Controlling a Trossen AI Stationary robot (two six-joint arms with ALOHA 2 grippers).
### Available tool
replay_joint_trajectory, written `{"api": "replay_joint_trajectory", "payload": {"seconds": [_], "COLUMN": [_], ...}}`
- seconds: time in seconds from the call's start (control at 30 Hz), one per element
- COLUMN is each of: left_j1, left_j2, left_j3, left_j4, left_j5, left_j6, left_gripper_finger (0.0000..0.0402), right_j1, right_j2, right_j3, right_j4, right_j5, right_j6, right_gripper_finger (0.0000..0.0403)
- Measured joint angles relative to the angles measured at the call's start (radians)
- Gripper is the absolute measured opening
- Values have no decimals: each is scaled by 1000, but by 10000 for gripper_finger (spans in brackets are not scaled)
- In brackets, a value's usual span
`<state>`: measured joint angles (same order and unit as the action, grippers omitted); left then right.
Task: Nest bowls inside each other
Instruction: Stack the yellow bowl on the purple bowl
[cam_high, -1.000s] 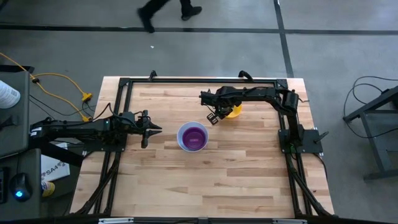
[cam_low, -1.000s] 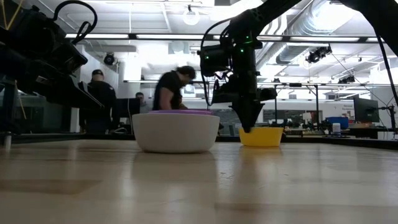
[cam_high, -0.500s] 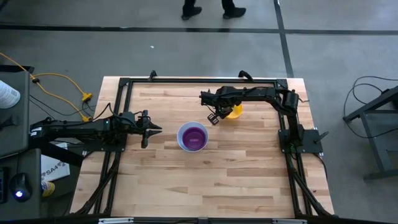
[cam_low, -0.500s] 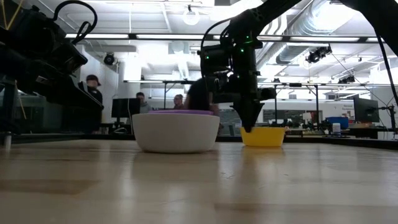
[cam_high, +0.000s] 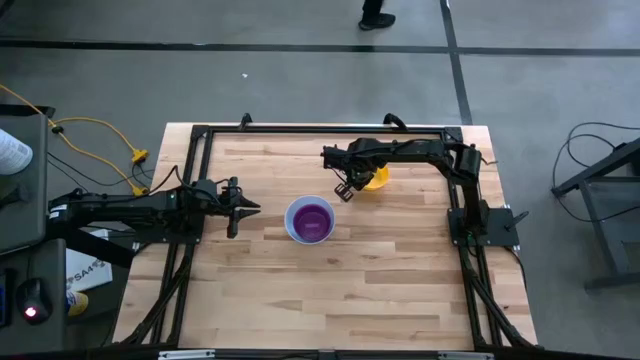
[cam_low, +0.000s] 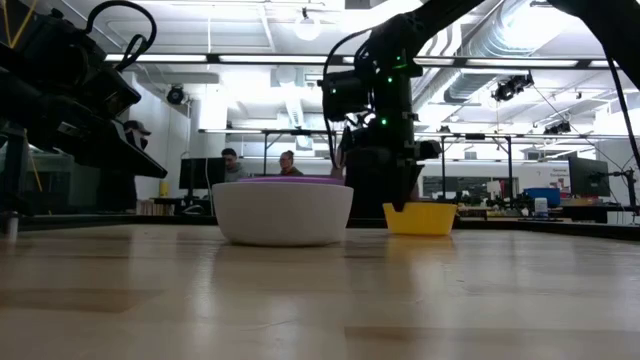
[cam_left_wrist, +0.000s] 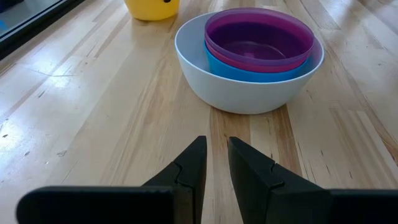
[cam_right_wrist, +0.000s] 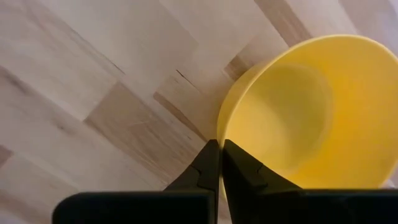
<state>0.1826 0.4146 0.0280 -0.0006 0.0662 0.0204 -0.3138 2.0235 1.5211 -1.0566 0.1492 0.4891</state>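
A white bowl (cam_high: 310, 220) stands on its base at the table's middle. Inside it sit a blue bowl (cam_left_wrist: 249, 70), a reddish one showing only as a rim (cam_left_wrist: 217, 55), and a purple bowl (cam_left_wrist: 258, 37) on top. A yellow bowl (cam_high: 378, 181) stands on the table farther back and to the right. My right gripper (cam_right_wrist: 221, 150) points down at the yellow bowl's edge and is shut on it. My left gripper (cam_left_wrist: 216, 146) rests low at the table's left, aimed at the white bowl, its fingers slightly apart with nothing between them. My right gripper pinches the yellow bowl's rim (cam_right_wrist: 219, 127) on the side nearest the white bowl, one finger inside the bowl and one outside. The fingers come from above, pointing down. The bowl stands upright with its base on the table (cam_low: 420, 230).
A black frame (cam_high: 300, 130) runs along the table's far edge and sides. Bare wood lies between the white bowl and the near edge. People stand in the room behind the table (cam_low: 232, 160).
My right gripper has rolled a little about its downward line at the yellow bowl's rim, staying in place. A person has walked past on the floor beyond the table's far edge.
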Motion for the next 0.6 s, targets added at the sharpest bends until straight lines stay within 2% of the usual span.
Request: {"api": "replay_joint_trajectory", "payload": {"seconds": [0.33,0.6], "left_j1": [0,0], "left_j2": [0,0], "left_j3": [0,0], "left_j4": [0,0], "left_j5": [0,0], "left_j6": [0,0], "left_gripper_finger": [67,67], "right_j1": [29,102], "right_j2": [-84,-87], "right_j3": [14,108], "right_j4": [0,-1], "right_j5": [10,36], "right_j6": [-24,-96], "right_gripper_finger": [3,3]}}
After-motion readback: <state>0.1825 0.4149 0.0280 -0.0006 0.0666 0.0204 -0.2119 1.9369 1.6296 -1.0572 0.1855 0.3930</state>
